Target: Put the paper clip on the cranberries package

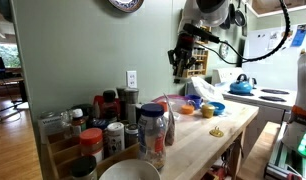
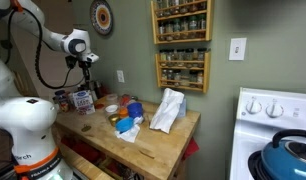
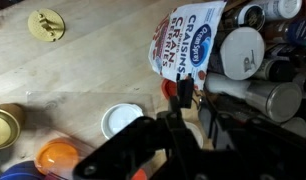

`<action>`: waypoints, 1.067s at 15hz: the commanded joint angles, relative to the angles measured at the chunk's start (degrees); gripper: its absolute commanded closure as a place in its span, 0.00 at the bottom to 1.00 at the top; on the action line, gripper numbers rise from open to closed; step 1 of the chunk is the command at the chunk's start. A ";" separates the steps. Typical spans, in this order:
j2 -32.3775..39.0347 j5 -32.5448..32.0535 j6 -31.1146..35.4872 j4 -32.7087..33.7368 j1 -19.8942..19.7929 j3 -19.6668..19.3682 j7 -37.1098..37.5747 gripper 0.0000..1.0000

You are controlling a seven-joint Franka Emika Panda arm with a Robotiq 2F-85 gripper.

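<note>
Wooden counter (image 1: 233, 125) is carrying the clutter. Cranberries package (image 3: 183, 45) is standing upright on the counter at its jar-crowded end, one edge running out of the wrist view. It's easy to make out in the second exterior view. Gripper (image 1: 179, 63) is hanging well above the counter. Small red bit (image 3: 181, 93) is showing at its tips, blurred. Can't tell if the jaws are pinching it.
</note>
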 commanded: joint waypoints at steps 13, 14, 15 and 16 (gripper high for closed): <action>12.62 -22.39 -12.10 16.32 1.13 12.47 38.49 0.94; 13.93 -23.88 -12.50 17.21 1.61 12.25 40.08 0.94; 15.12 -25.14 -12.54 17.98 2.13 11.95 41.28 0.94; 16.20 -26.35 -12.44 18.59 2.56 11.60 42.30 0.94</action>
